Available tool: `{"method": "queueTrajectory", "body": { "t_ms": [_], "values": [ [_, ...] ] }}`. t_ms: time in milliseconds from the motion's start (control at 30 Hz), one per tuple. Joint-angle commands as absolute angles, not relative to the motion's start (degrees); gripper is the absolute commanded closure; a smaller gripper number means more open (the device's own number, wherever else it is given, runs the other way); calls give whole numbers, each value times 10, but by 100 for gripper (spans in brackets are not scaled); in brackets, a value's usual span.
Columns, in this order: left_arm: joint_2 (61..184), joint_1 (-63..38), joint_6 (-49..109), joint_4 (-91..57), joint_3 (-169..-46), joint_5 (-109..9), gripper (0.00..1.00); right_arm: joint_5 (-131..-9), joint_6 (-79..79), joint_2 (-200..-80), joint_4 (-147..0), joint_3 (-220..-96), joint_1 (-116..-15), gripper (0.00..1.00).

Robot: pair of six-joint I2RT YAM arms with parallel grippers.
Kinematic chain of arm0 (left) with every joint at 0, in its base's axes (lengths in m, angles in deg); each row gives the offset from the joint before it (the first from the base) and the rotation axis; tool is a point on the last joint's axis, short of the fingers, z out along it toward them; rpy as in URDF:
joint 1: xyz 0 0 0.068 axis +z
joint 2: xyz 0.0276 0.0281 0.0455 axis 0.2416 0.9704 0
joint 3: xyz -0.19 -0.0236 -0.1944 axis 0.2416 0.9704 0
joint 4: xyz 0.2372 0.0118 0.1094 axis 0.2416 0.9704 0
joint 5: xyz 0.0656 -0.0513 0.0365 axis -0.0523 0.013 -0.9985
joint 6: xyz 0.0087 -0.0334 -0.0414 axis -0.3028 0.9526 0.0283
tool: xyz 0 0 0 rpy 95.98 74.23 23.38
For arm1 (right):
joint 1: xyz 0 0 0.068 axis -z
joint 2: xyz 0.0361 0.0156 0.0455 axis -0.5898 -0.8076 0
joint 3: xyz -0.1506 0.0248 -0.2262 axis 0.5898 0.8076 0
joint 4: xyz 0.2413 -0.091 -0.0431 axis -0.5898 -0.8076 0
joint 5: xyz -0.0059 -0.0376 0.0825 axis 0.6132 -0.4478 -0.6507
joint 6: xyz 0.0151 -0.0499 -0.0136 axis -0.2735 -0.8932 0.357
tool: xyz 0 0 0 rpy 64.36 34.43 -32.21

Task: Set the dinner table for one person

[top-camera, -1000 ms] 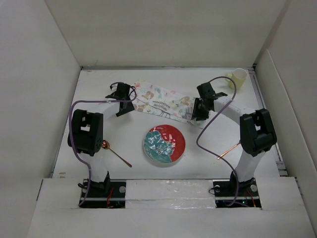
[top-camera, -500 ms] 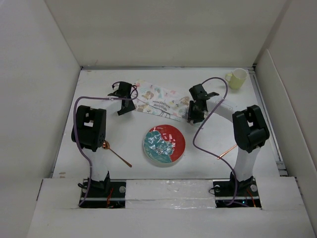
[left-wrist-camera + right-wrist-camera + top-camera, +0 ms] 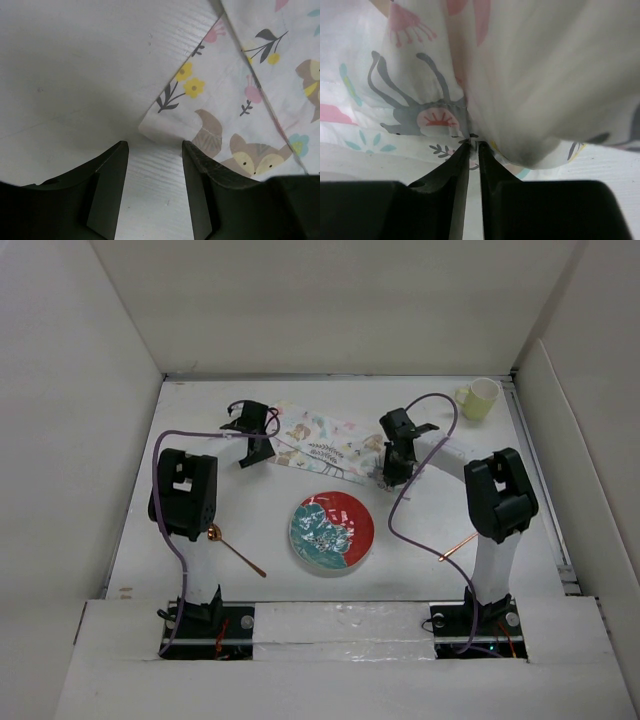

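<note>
The white worktop (image 3: 270,510) fills the floor of the enclosure in front of both arms, and we judge it not yet laid. On its far half the animal-and-leaf placemat (image 3: 325,445) lies askew and appears folded over on itself, one corner pointing toward the left arm. We read the step in hand as spreading this cloth flat.

The right tool (image 3: 473,142) has its jaws almost together, pinching a bunched fold at the placemat's right end, and the cloth drapes over the tips. The left tool (image 3: 153,145) stands with jaws apart, low over the worktop. The cloth's corner lies just ahead of the gap and is not gripped.

To do this well, we would ease the left tool forward until the corner sits between the jaws before closing. We cannot tell whether one layer or two lies there, so the bite should be shallow. Both ends should then be drawn apart evenly and kept low, so the cloth does not drag onto the red-and-teal plate (image 3: 332,532) just nearer the arms.

A copper spoon (image 3: 238,553) lies left of the plate. Another copper utensil (image 3: 460,545) lies to its right beside the right arm, its type unclear. A pale mug (image 3: 480,398) stands at the far right corner, apart from the cloth.
</note>
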State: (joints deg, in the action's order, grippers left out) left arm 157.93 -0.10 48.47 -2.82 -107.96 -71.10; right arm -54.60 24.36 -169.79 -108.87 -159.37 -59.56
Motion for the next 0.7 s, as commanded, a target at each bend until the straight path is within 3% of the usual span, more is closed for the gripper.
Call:
{"method": "queueTrajectory", "body": {
  "t_ms": [0,300,400,433,667],
  "values": [
    [1603,3,492,-15,-1102,-715,55,-522,243,-1714,-1095,-1615,-599,83],
    [1629,3,491,-11,-1127,-721,68,-538,245,-1703,-1089,-1620,-593,98],
    [1634,3,491,-10,-1133,-721,85,-561,244,-1678,-1089,-1616,-588,100],
    [1637,3,491,-6,-1137,-722,95,-580,243,-1659,-1086,-1614,-582,100],
    [1630,3,485,-3,-1140,-736,100,-615,236,-1599,-1083,-1602,-557,100]
  ]
}}
